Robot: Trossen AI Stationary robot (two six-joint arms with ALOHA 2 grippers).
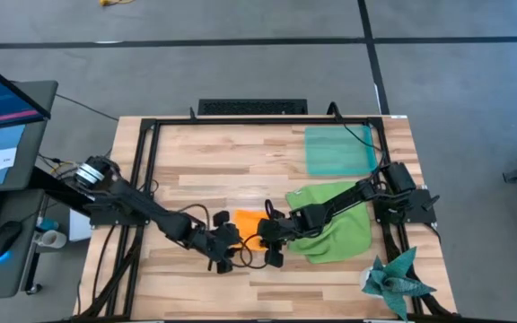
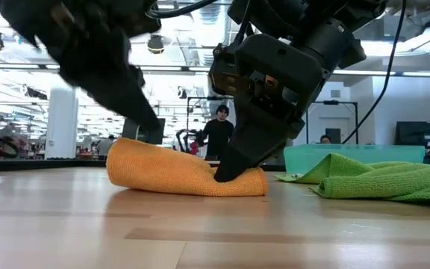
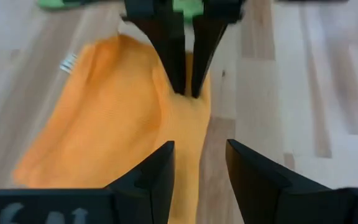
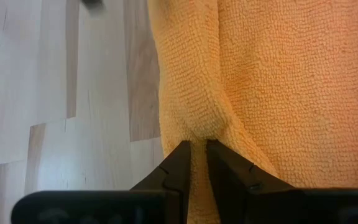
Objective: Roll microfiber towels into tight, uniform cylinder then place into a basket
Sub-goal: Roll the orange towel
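wooden table [image 1: 196, 152] under you, your right gripper [image 4: 193, 163] pinches the orange towel's [image 2: 178, 173] edge to anchor the roll while your left gripper [image 3: 199, 168] hovers spread beside it.

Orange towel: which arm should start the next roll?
Right, probably. The right gripper is pinched on the orange towel's edge; the left gripper hangs open, holding nothing.
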